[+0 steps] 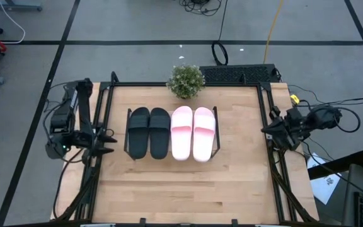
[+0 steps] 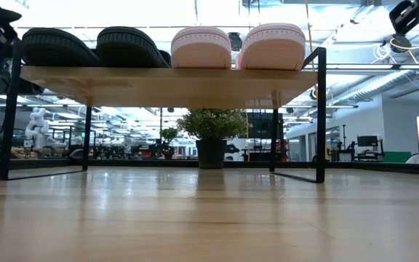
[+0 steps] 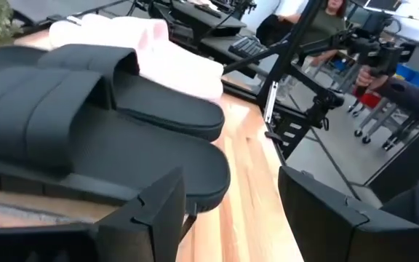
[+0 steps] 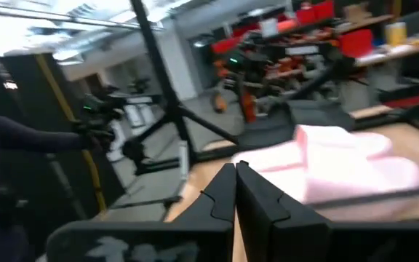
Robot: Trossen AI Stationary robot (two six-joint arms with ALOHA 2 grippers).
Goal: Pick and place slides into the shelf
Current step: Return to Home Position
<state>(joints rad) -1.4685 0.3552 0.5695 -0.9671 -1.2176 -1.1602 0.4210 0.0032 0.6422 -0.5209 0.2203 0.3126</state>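
All four slides lie side by side, soles down, on the low shelf point(image 1: 217, 129) in the middle of the table. The black pair point(image 1: 149, 133) is on its left half and the pink pair point(image 1: 193, 133) on its right. In the low view the shelf board point(image 2: 166, 84) stands on thin black legs, with the black slides point(image 2: 86, 46) and the pink slides point(image 2: 238, 46) on top. My left gripper point(image 1: 108, 142) is open beside the shelf's left end, and its wrist view looks at the black slides point(image 3: 86, 124). My right gripper point(image 1: 266, 131) is shut near the table's right edge, away from the shelf.
A small potted plant point(image 1: 186, 81) stands at the table's far edge behind the shelf. Black frame rails point(image 1: 266, 113) run along the table's sides. Bare wooden tabletop point(image 1: 188, 189) lies between the shelf and the near edge. A person stands beyond the table in the wrist views.
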